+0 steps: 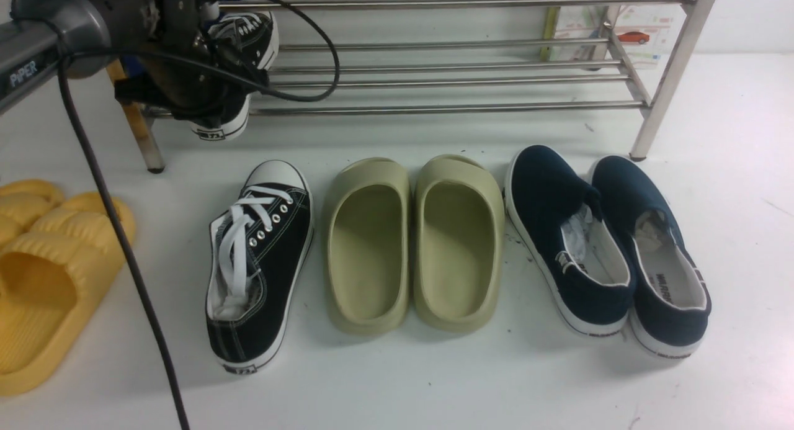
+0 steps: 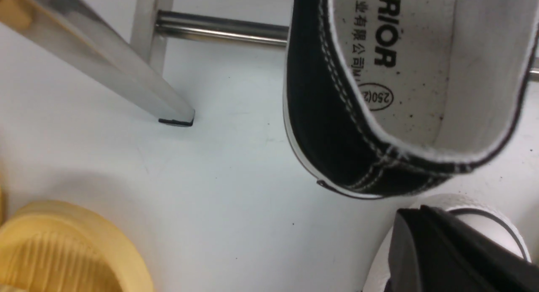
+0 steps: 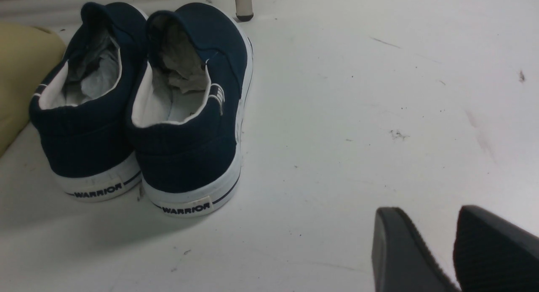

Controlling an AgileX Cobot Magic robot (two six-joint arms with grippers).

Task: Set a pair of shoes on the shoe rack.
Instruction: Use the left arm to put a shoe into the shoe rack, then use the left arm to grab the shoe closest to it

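One black sneaker point(image 1: 248, 36) lies tilted at the left end of the steel shoe rack point(image 1: 446, 107), toe toward the back, with its heel point(image 1: 220, 126) hanging over the front bar. The left wrist view shows its heel and insole point(image 2: 337, 115) over a rack bar point(image 2: 219, 30). My left gripper point(image 2: 414, 212) sits just behind that heel, looks shut and holds nothing I can see. The other black sneaker point(image 1: 267, 256) stands on the floor, its toe cap point(image 2: 484, 216) under the gripper. My right gripper point(image 3: 433, 212) is open and empty above the floor.
Olive slides point(image 1: 412, 244) and navy slip-ons point(image 1: 608, 244) stand in a row right of the floor sneaker. The slip-ons point(image 3: 143, 106) lie ahead of the right gripper. Yellow slides point(image 1: 43, 268) lie at the left. A black cable point(image 1: 124, 244) hangs from the left arm. A rack leg point(image 2: 126, 73) stands nearby.
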